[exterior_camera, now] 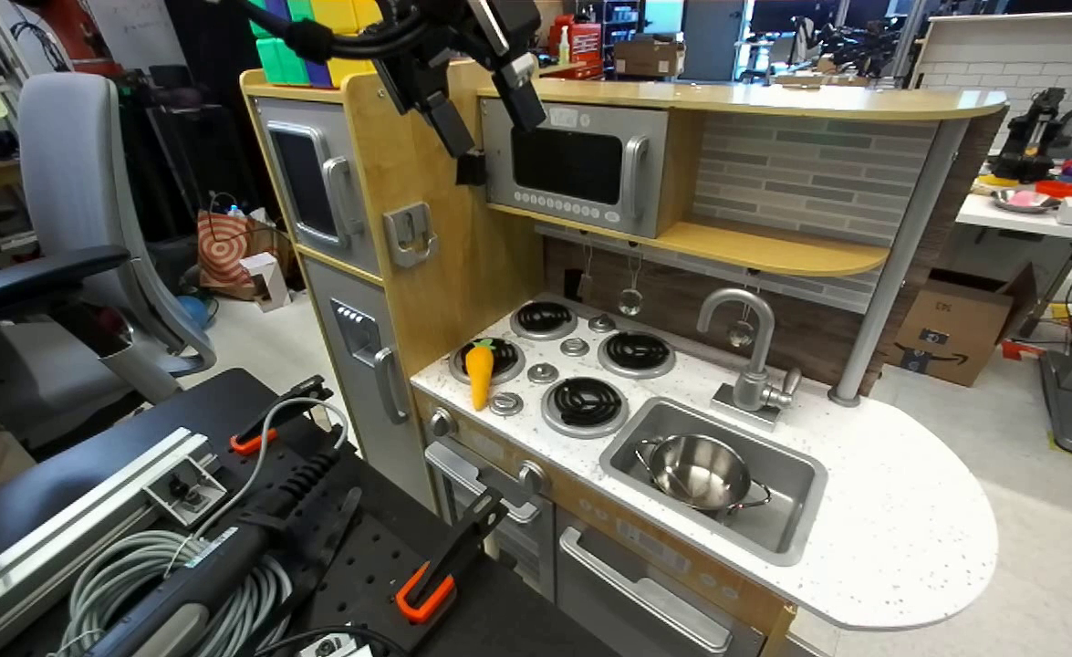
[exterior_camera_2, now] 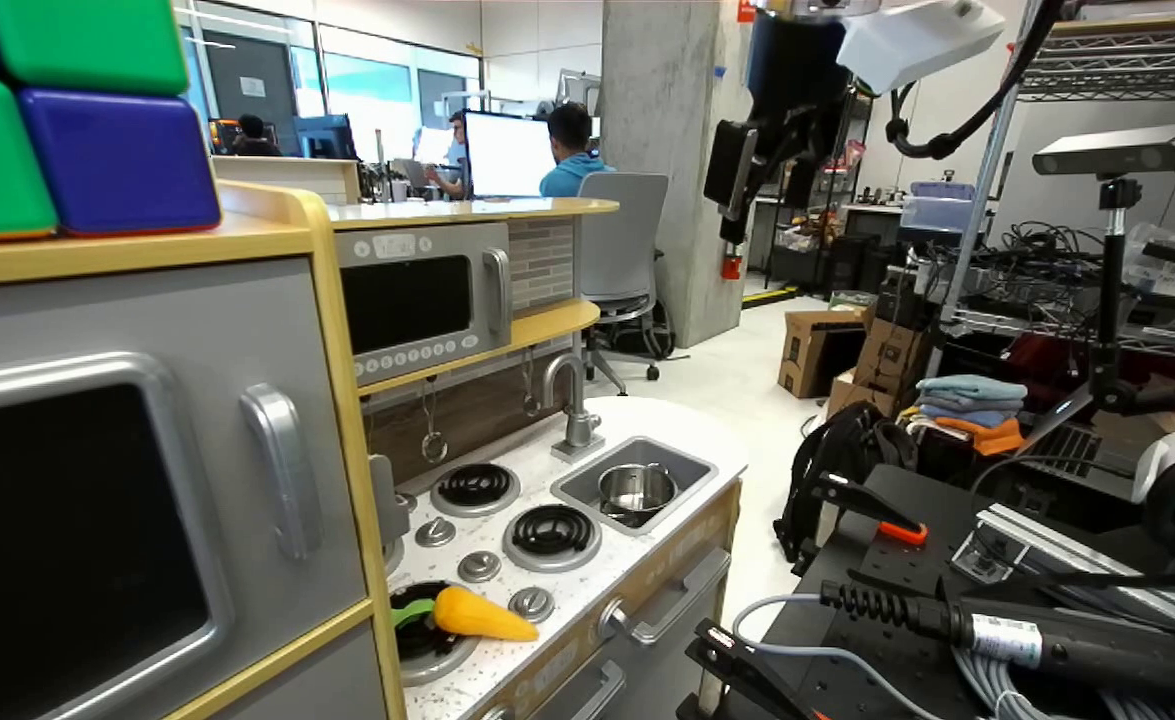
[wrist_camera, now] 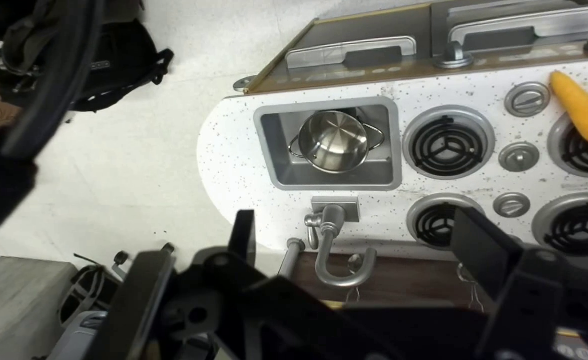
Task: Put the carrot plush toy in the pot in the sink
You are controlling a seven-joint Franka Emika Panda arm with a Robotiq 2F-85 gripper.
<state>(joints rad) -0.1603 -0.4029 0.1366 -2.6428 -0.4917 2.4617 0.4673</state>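
Observation:
The carrot plush toy (exterior_camera: 480,374) is yellow-orange with a green tip. It lies across a black burner and the counter's front edge; it also shows in an exterior view (exterior_camera_2: 482,614) and at the right edge of the wrist view (wrist_camera: 584,110). The shiny silver pot (exterior_camera: 702,470) sits in the grey sink (exterior_camera: 777,511); the pot also shows in an exterior view (exterior_camera_2: 637,490) and in the wrist view (wrist_camera: 334,141), where I see into it and nothing is inside. My gripper (wrist_camera: 354,216) is open and empty, high above the counter, apart from toy and pot.
A curved silver faucet (exterior_camera: 756,347) stands behind the sink. A microwave (exterior_camera: 577,164), a yellow shelf (exterior_camera: 773,246) and a grey post (exterior_camera: 900,265) rise at the back. Coloured blocks (exterior_camera_2: 117,160) sit on the fridge cabinet. A black table (exterior_camera: 353,566) holds cables and clamps.

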